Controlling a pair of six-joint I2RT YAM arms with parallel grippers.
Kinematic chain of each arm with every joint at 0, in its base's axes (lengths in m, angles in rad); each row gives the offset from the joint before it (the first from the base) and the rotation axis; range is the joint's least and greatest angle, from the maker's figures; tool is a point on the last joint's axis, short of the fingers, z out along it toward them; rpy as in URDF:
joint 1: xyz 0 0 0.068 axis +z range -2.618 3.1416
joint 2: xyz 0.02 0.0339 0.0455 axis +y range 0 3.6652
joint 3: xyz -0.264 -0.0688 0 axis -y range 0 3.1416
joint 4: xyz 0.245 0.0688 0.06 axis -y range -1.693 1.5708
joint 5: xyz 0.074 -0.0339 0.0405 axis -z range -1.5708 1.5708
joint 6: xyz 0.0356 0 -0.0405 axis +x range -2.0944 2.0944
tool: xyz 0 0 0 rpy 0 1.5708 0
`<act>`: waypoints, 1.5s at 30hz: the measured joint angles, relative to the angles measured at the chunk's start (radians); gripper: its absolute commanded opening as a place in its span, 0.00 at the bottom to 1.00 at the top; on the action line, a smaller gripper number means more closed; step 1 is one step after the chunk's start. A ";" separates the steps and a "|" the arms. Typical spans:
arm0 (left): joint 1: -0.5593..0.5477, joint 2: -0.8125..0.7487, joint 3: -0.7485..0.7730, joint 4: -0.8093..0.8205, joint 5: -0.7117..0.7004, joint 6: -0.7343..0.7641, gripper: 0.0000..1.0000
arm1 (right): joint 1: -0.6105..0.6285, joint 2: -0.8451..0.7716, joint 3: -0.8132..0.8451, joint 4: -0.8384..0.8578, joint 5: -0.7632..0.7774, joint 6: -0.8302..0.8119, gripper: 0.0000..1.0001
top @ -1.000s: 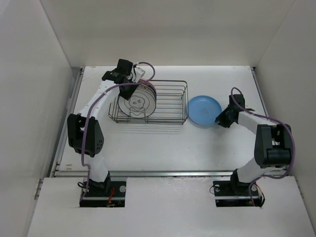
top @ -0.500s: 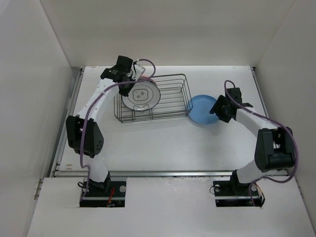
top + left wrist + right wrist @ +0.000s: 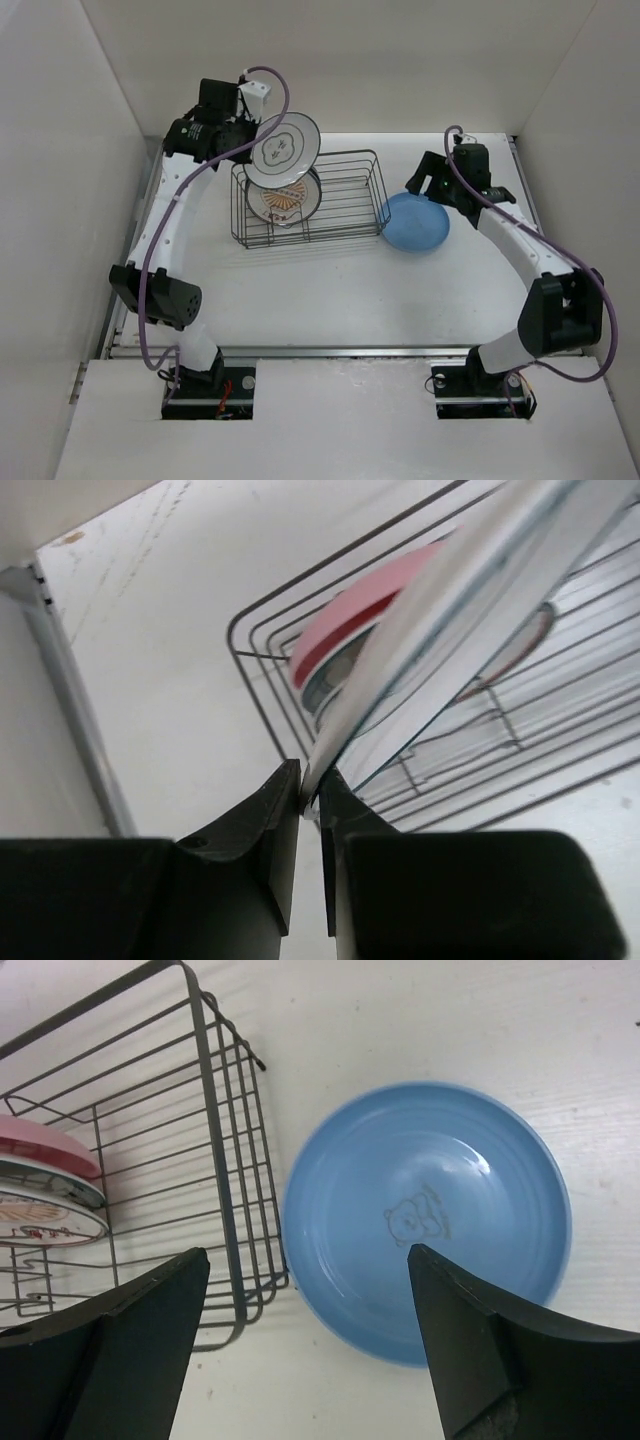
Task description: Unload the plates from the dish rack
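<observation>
My left gripper (image 3: 250, 138) (image 3: 308, 780) is shut on the rim of a white plate with a dark teal rim (image 3: 285, 150) (image 3: 460, 600). It holds the plate tilted in the air above the left end of the dish rack (image 3: 350, 205) (image 3: 262, 695) (image 3: 215, 1130). Inside the rack stand a white plate with an orange sunburst (image 3: 283, 203) (image 3: 40, 1218) and a pink plate (image 3: 345, 615) (image 3: 40, 1142). A blue plate (image 3: 415, 222) (image 3: 430, 1220) lies flat on the table, just right of the rack. Above its back edge hovers my right gripper (image 3: 422, 184) (image 3: 308, 1252), open and holding nothing.
White walls close in the table at the left (image 3: 70, 200), back (image 3: 340, 70) and right (image 3: 590, 150). A metal rail (image 3: 150, 200) runs along the table's left edge. The rack's right end stands almost against the blue plate.
The left arm has lifted the teal-rimmed plate up out of the rack, baring the sunburst plate. The right gripper has opened, let go of the blue plate and risen toward the back.
</observation>
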State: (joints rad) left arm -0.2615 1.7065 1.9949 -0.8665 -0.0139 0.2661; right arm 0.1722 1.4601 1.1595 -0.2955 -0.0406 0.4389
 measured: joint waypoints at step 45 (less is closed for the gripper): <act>-0.097 -0.040 -0.771 -0.057 0.149 -0.042 0.31 | 0.207 0.389 0.203 0.080 0.050 0.086 0.00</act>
State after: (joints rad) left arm -0.3580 1.6669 1.2236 -0.9237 0.1349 0.2237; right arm 0.3790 1.8496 1.3624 -0.2153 0.0093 0.5251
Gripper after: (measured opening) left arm 0.277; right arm 0.074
